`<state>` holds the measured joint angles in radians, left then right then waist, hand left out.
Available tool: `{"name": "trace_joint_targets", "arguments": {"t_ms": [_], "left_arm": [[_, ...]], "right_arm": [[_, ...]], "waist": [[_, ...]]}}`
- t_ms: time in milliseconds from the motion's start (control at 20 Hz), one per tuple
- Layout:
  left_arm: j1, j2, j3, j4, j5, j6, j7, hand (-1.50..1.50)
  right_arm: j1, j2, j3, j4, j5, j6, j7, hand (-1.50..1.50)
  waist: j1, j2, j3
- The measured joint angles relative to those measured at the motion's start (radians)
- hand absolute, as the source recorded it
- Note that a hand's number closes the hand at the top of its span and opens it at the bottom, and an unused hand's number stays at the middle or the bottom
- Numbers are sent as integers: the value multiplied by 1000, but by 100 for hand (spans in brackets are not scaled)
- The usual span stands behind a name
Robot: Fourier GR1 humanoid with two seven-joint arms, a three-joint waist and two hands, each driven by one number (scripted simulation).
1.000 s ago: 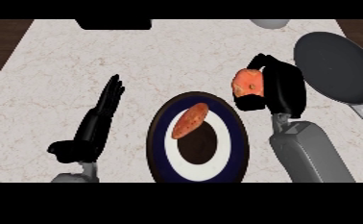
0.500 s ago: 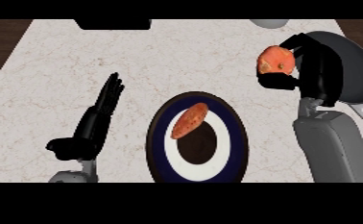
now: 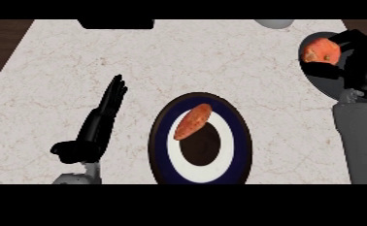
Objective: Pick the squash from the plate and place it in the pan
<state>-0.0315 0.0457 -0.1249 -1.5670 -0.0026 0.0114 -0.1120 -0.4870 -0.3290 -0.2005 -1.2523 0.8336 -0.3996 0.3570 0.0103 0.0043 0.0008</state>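
Since the earlier frames the squash (image 3: pixel 320 52) has been carried rightward from beside the plate (image 3: pixel 159 145) and is now held over the grey pan (image 3: pixel 315 77), the right hand (image 3: pixel 346 60) curled round it. An orange piece of food (image 3: pixel 192 121) lies on the plate. The left hand (image 3: pixel 100 118) rests on the counter (image 3: pixel 201 60), fingers straight.

Two matte black robot hands: left robot hand (image 3: pixel 97 123) slim with long fingers, right robot hand (image 3: pixel 349 60) blocky. Below each, a smooth grey cylindrical forearm (image 3: pixel 353 137).
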Motion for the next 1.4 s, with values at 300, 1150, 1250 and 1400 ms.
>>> {"name": "trace_joint_targets", "arguments": {"t_ms": [300, 1150, 1250, 1400], "left_arm": [[-12, -17, -19, -13, -21, 17, 24, 0], [-36, -20, -32, -9, -9, -19, 16, 0], [-43, -22, -29, -3, -8, -19, 17, 0], [-46, -24, -33, -4, -8, -22, 13, 0]], "right_arm": [[-65, -104, -110, 258, -7, -170, -178, 150], [-271, -322, -278, 932, -157, -87, -499, -150], [-293, -327, -283, 973, -169, -3, -503, -150], [-321, -328, -297, 1012, -189, 64, -524, -150]], "waist": [[11, 4, 1], [64, 27, 4], [69, 30, 6], [75, 32, 7]]}}
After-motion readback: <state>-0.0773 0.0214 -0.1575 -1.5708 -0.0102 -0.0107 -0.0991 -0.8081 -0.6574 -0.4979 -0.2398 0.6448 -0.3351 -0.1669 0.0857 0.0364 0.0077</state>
